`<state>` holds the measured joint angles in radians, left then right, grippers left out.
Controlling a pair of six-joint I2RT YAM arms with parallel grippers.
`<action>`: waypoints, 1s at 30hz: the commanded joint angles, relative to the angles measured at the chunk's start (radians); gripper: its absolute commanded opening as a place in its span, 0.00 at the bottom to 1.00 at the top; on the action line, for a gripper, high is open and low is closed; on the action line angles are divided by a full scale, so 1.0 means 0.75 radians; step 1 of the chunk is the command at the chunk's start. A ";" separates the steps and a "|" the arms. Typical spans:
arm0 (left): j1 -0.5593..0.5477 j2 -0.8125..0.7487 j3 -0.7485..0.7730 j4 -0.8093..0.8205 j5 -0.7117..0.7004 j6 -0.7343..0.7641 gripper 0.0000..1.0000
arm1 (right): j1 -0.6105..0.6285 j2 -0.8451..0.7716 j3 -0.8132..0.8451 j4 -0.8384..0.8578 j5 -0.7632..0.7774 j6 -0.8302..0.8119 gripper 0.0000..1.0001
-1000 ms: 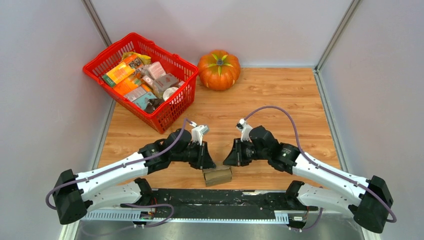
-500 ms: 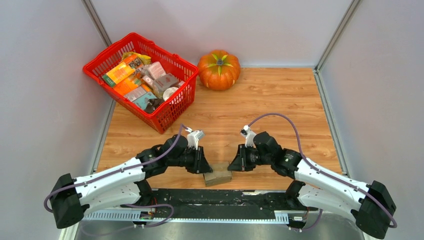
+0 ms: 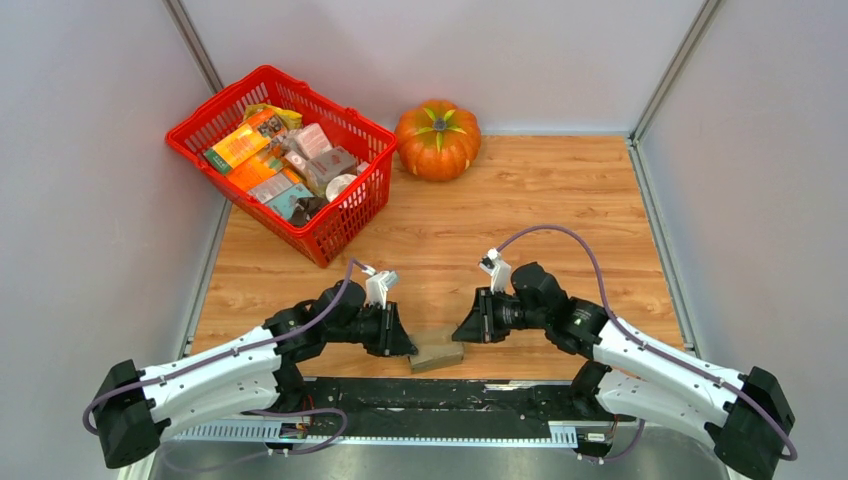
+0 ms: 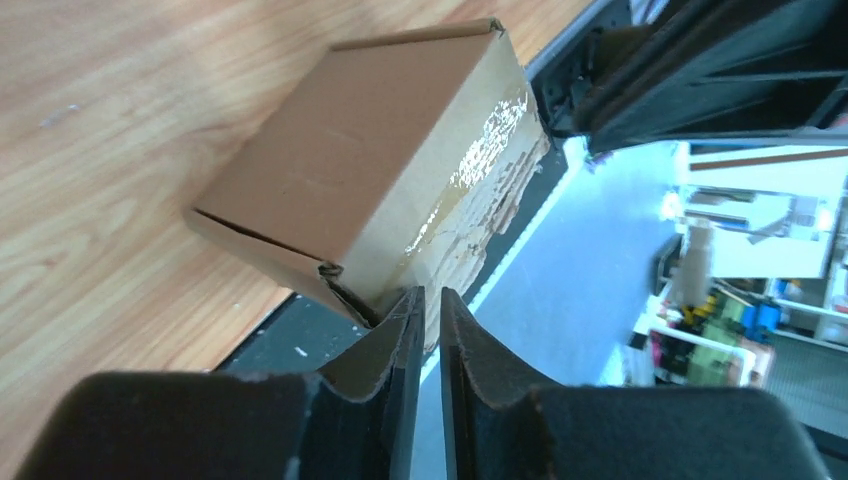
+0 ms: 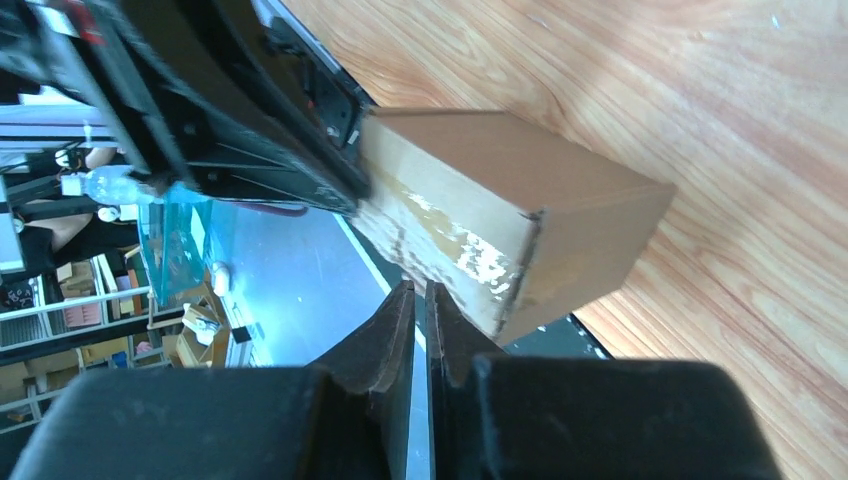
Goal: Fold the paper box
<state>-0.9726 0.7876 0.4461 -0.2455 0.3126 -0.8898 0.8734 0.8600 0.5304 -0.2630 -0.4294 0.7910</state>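
Observation:
The paper box (image 3: pixel 436 352) is a small closed brown cardboard box lying at the table's near edge, just short of the black rail. My left gripper (image 3: pixel 404 344) is shut and empty, its tips against the box's left end. My right gripper (image 3: pixel 463 332) is shut and empty, just at the box's right end. In the left wrist view the box (image 4: pixel 370 170) shows a glossy taped, torn side, and the gripper (image 4: pixel 424 296) touches its lower corner. In the right wrist view the box (image 5: pixel 500 190) lies just above the gripper (image 5: pixel 420 290).
A red basket (image 3: pixel 283 160) filled with printed packages stands at the back left. An orange pumpkin (image 3: pixel 437 138) sits at the back centre. The black base rail (image 3: pixel 440 395) runs along the near edge. Grey walls close in both sides.
Both grippers have come down and toward the near edge, closing in on the box's two ends. The left arm has drawn back to the left. The box has barely shifted.

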 commanded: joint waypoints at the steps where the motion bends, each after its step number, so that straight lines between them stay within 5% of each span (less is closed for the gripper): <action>1: 0.004 0.018 -0.065 0.027 0.001 -0.031 0.22 | -0.007 0.017 -0.055 0.060 -0.013 0.019 0.11; 8: 0.004 -0.095 0.070 -0.175 -0.051 0.039 0.27 | -0.007 -0.032 0.029 -0.089 0.016 -0.034 0.18; 13: 0.006 -0.140 0.260 -0.494 -0.157 0.141 0.45 | -0.019 -0.038 0.153 -0.275 0.071 -0.142 0.45; 14: 0.010 -0.128 0.276 -0.533 -0.185 0.172 0.65 | -0.021 -0.026 0.172 -0.306 0.081 -0.169 0.52; 15: 0.020 -0.115 0.293 -0.570 -0.194 0.182 0.74 | -0.023 -0.014 0.194 -0.369 0.096 -0.214 0.63; 21: 0.045 0.034 0.264 -0.575 -0.172 0.170 0.75 | -0.025 0.150 0.342 -0.502 0.143 -0.353 0.76; 30: 0.045 0.249 0.240 -0.236 -0.047 0.125 0.64 | -0.017 0.369 0.334 -0.314 -0.068 -0.323 0.65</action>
<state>-0.9413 0.9463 0.6193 -0.5625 0.2302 -0.7868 0.8577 1.1133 0.7654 -0.5816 -0.4026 0.5495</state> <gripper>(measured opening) 0.661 0.690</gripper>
